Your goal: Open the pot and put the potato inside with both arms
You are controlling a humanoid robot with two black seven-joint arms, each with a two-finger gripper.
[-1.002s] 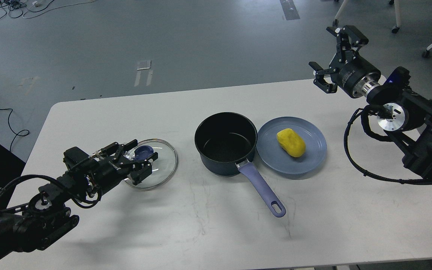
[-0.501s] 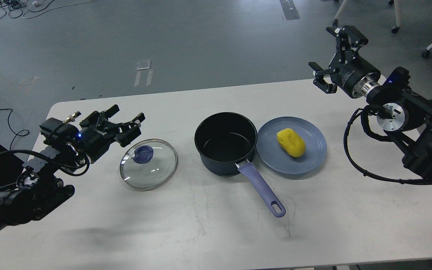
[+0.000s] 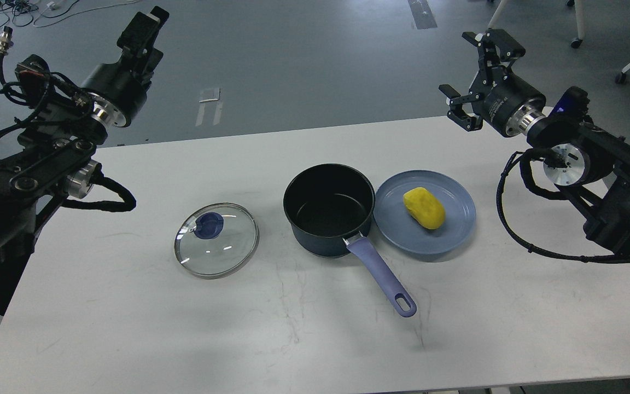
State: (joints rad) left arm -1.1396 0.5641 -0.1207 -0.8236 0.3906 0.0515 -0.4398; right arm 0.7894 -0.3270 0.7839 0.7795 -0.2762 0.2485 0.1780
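The navy pot (image 3: 328,210) stands open in the middle of the table, its inside black and empty, its lavender handle (image 3: 383,276) pointing toward me. The yellow potato (image 3: 424,208) lies on a blue plate (image 3: 402,232) just right of the pot. The glass lid (image 3: 216,241) with its blue knob lies flat on the table left of the pot. My left gripper (image 3: 143,30) is raised high at the far left, well away from the lid; its fingers cannot be told apart. My right gripper (image 3: 472,74) is open and empty above the table's far right edge.
The white table (image 3: 315,339) has bare surface in front of the pot handle and the lid. Grey floor with cables and chair legs lies beyond the far edge. My right arm (image 3: 594,175) hangs over the table's right side.
My left gripper has let go of the lid's knob and risen up and back to the far left. The lid stays flat. My right gripper has shifted slightly left.
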